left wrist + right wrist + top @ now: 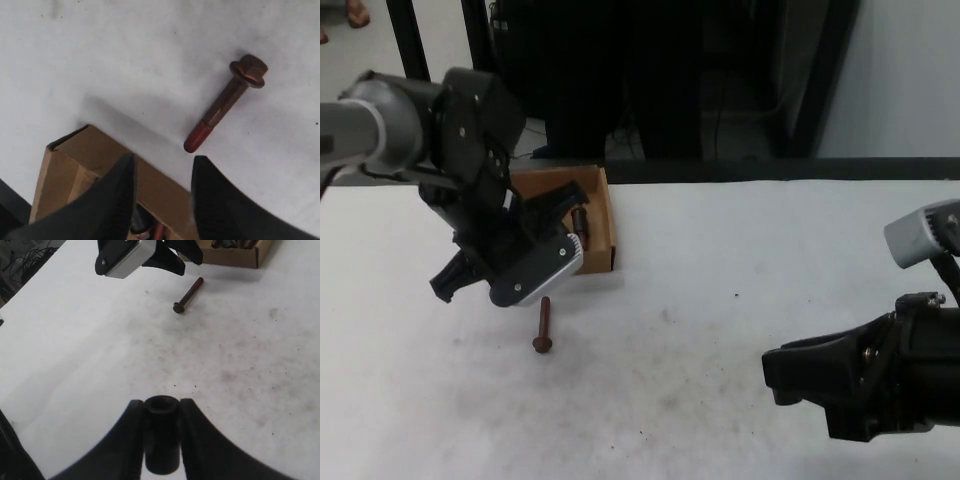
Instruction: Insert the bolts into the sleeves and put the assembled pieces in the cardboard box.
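The left tool (pixel 558 203) hangs over the cardboard box (pixel 603 215), released, its two fingers (pixel 120 200) spread apart with nothing gripped between them; the box sits on the far left part of the bench (pixel 720 280), close to the far edge; inside it lie a few dark pieces (pixel 578 222), partly hidden by the arm and too covered to tell apart; a reddish-brown bolt (pixel 542 328) lies flat on the bench just in front of the box, apart from it, its flanged head toward the near edge and its shank pointing back at the box; the right tool (pixel 161 406) is raised well above the near right part of the bench, well apart from both bolt and box, clenched on a black sleeve (pixel 161 440); the sleeve is pinched between both fingers, its open bore at the tip end and facing out ahead of the tool, toward the bolt; the bench top is white with small dark smudges.
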You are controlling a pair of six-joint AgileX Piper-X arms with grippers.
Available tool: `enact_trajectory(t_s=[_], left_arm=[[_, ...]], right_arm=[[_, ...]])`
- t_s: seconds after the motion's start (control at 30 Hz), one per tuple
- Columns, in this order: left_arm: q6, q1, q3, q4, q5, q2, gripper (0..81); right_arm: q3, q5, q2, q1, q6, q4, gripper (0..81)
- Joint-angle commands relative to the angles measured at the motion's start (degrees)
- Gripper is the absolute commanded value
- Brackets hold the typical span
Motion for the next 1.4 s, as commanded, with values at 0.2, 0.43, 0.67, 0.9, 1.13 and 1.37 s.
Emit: enact_trajectory(t_s=[0.2,0.43,0.67,0.9,1.13,1.37], left_arm=[[8.1,0.0,0.1,-1.0,3.7,0.3,35.4],[9.5,0.9,0.1,4.2,3.7,-0.3,35.4],[9.8,1.4,0.1,8.8,3.7,-0.4,35.4],[11.3,1.4,0.1,8.8,3.9,-0.4,35.4],[12.8,1.4,0.1,8.5,6.4,-0.4,35.4],[14.1,1.4,0.1,6.0,7.5,-0.1,35.4]], right_arm=[[4.8,3.9,-0.3,0.2,-1.0,-7.9,0.3],[6.6,6.3,-0.3,0.2,-0.8,-9.8,0.3],[6.9,7.3,-0.3,0.2,-0.8,-10.8,0.3],[6.9,7.3,-0.3,0.2,-1.8,-11.1,0.3],[7.6,8.6,-0.3,0.2,-3.0,-11.1,0.3],[8.7,8.9,-0.3,0.2,-2.9,-11.5,0.3]])
